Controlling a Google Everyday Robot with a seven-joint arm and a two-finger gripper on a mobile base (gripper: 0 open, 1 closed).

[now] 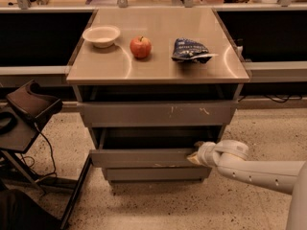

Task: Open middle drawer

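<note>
The middle drawer (144, 158) is a shallow grey front with a small pale fleck at its lower edge. It stands pulled out a little past the scratched top drawer front (158, 114) and the short bottom front (156, 174), with a dark gap above it. My gripper (194, 156) is at the right end of the middle drawer's front, at its top edge. My pale arm (254, 169) reaches in from the lower right.
On the cabinet top (158, 66) stand a white bowl (101, 35), a red apple (140, 47) and a blue chip bag (190, 50). A dark stand with a brown pad (31, 104) and cables is at the left. Speckled floor surrounds the cabinet.
</note>
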